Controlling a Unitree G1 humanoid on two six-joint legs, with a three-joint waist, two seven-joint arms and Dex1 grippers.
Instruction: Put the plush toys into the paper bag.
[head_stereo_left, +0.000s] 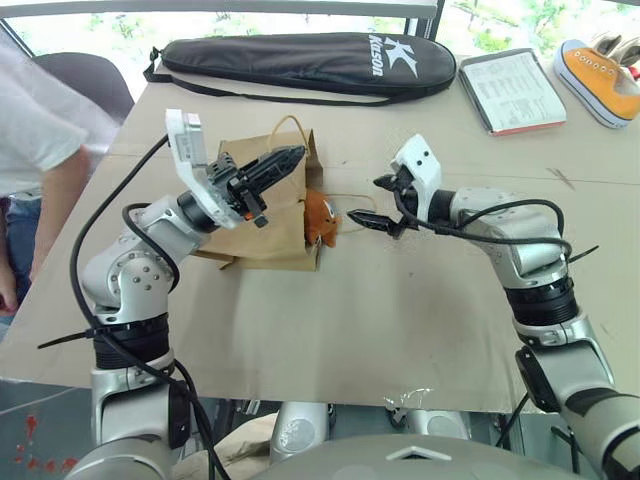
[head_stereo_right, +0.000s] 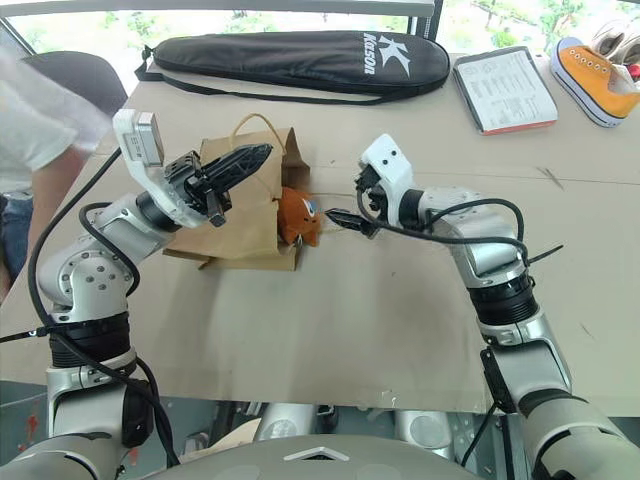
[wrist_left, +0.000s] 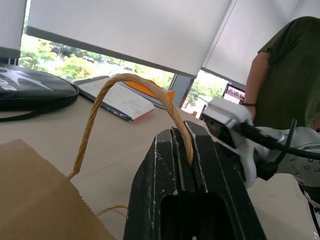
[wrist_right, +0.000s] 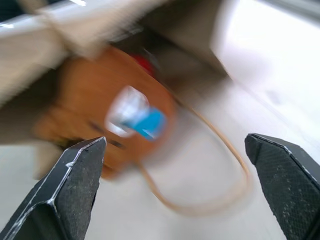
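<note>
One tan table (head_stereo_left: 420, 300) bears bag (head_stereo_left: 265, 215), case (head_stereo_left: 310, 60), sneaker (head_stereo_left: 600, 75).

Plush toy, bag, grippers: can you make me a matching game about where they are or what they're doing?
Things:
1. brown plush toy
2. left gripper
3. right gripper
4. racket case

States:
A. open, near the toy
B. lying at the far edge of the table
C. at the mouth of the paper bag
D. shut on the bag's twine handle

Pairs: 1-C, 2-D, 3-A, 4-B
</note>
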